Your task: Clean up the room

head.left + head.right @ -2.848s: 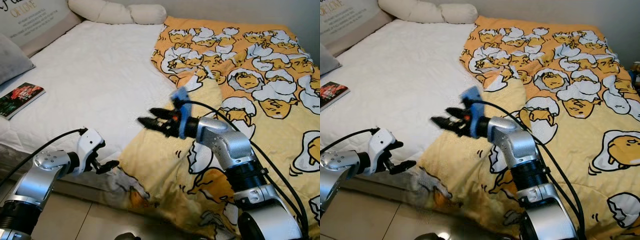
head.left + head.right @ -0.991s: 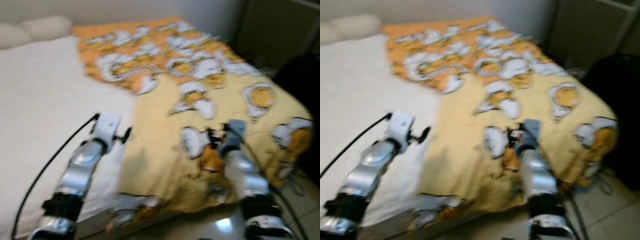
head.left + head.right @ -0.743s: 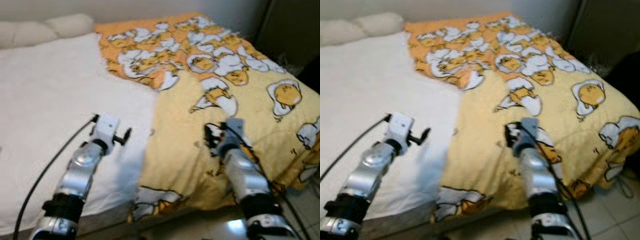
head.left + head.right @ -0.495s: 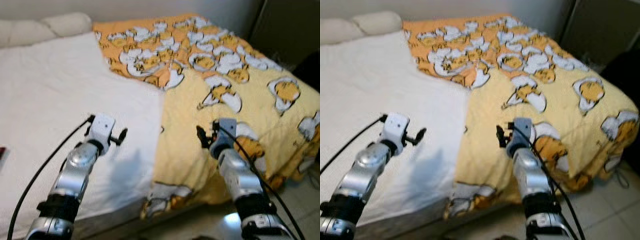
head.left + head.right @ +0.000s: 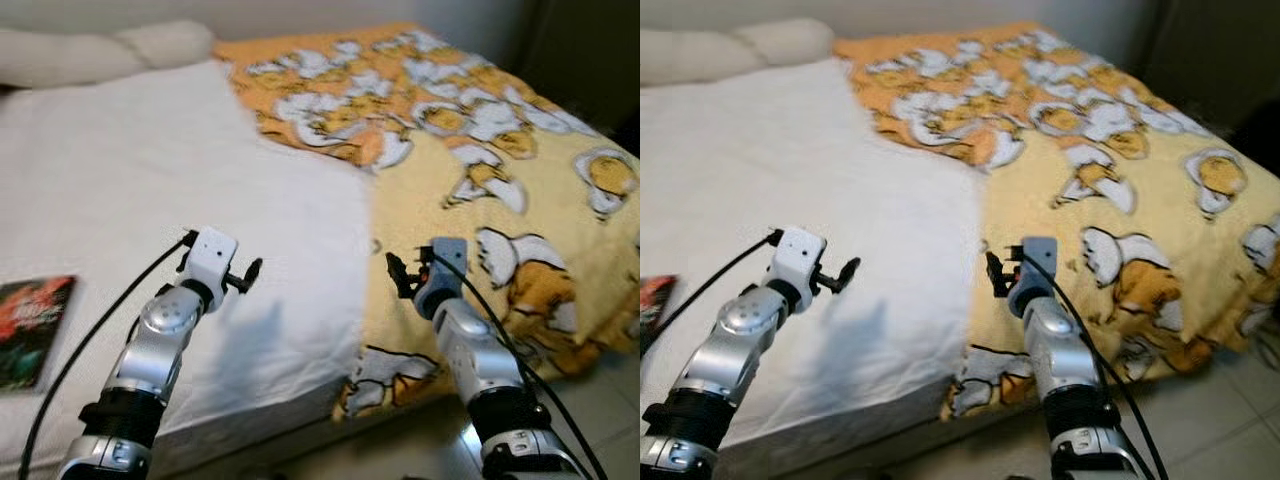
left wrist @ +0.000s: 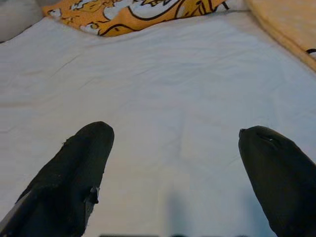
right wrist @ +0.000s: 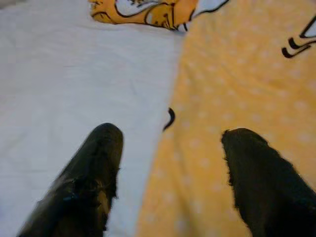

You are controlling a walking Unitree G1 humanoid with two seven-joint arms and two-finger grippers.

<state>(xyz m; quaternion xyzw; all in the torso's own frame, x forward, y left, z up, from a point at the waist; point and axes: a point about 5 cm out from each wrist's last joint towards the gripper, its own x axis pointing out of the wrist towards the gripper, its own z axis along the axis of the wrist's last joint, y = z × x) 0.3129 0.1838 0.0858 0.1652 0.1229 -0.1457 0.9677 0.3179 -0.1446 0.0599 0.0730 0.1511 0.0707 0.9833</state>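
A bed with a white sheet carries a yellow cartoon-print blanket that covers its right side from the head end down over the foot edge, with pale pillows along the head edge and a book lying flat near the left edge. The left gripper hangs over the bare sheet near the foot edge, its two fingers spread wide and holding nothing. The right gripper hangs over the blanket's inner edge where it meets the sheet, fingers likewise parted and empty.
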